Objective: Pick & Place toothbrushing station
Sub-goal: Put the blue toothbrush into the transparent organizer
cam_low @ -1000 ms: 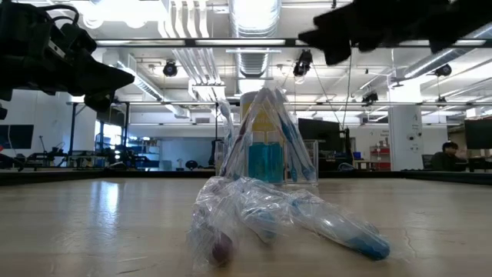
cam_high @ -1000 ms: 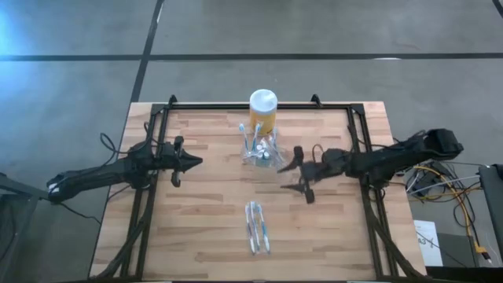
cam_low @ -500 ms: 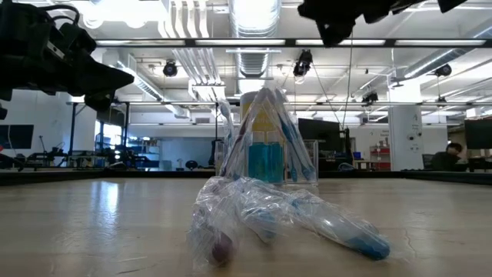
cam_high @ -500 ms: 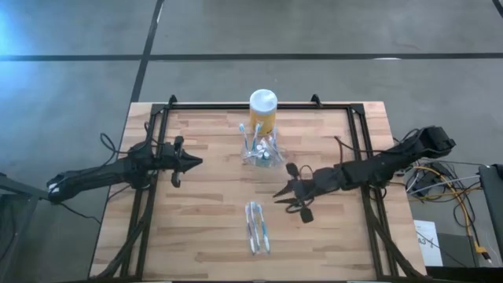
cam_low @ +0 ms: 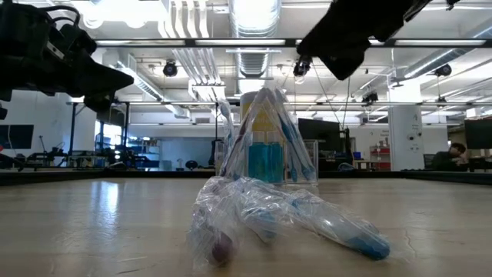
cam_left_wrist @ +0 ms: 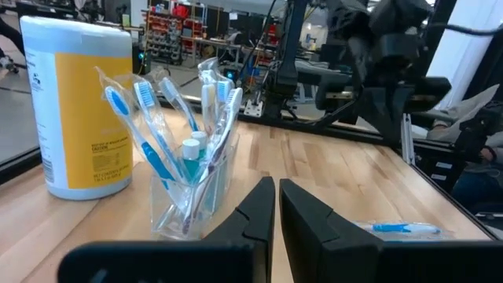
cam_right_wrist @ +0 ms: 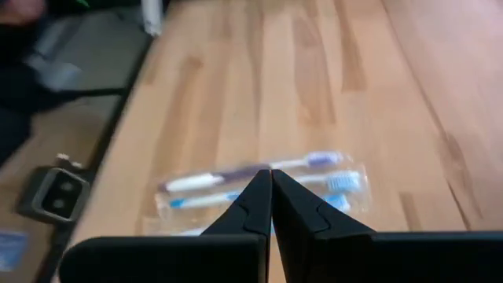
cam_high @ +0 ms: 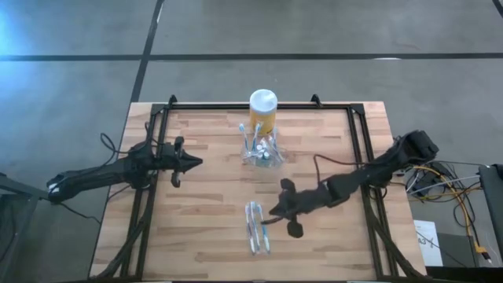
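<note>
While its two fingers are pressed together with nothing between them, the right gripper point(cam_high: 274, 212) hangs above the table point(cam_high: 204, 236), just beside the wrapped toothbrushes point(cam_high: 256, 227) that lie flat near the front edge. Its own camera looks past the closed fingertips onto that clear packet point(cam_right_wrist: 259, 191), where a purple-headed and a blue-headed brush show through the wrap. From table height the same packet point(cam_low: 284, 219) lies in the foreground, with the right arm dark overhead.

Farther back, near the table's middle, stands the toothbrushing station point(cam_high: 259, 149), a small clear holder with several wrapped brushes leaning upright in it. Just behind it, touching or nearly so, stands the yellow jar point(cam_high: 262, 111) with a white lid. In the left wrist view the station point(cam_left_wrist: 185, 185) sits beside the jar point(cam_left_wrist: 75, 106).

Well apart to the left, the left gripper point(cam_high: 192, 163) waits above the table with its fingers closed and empty, pointing toward the station.
</note>
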Tool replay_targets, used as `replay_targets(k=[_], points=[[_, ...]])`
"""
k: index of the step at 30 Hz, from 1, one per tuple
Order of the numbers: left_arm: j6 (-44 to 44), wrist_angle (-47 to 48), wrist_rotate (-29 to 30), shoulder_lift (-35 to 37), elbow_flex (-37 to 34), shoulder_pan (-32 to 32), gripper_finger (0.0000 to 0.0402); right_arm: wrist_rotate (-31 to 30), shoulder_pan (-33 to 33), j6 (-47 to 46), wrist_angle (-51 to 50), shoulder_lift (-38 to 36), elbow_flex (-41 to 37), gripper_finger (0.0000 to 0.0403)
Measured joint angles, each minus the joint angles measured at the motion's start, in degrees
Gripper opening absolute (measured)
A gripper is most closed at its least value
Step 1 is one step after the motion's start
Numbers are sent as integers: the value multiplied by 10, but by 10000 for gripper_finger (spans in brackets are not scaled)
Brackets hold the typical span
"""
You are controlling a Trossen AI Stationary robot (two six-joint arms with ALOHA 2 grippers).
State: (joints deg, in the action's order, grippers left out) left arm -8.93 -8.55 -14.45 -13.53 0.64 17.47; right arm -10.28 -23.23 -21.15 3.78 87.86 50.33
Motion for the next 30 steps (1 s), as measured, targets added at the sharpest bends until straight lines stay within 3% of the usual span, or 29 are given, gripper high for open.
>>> replay_targets(k=[5,11,20,30], points=[[1,6,-15,0,0,0,25,-48,-27,-5,-23,13,24,8],[22,6,-27,0,0,0,25,-49,-35,15,-22,2,27,8],[20,5,-27,-1,0,0,25,-49,-35,-27,-41,8,25,8],[13,6,-25,-1,0,0,25,-47,-25,-195,-46,70,28,8]])
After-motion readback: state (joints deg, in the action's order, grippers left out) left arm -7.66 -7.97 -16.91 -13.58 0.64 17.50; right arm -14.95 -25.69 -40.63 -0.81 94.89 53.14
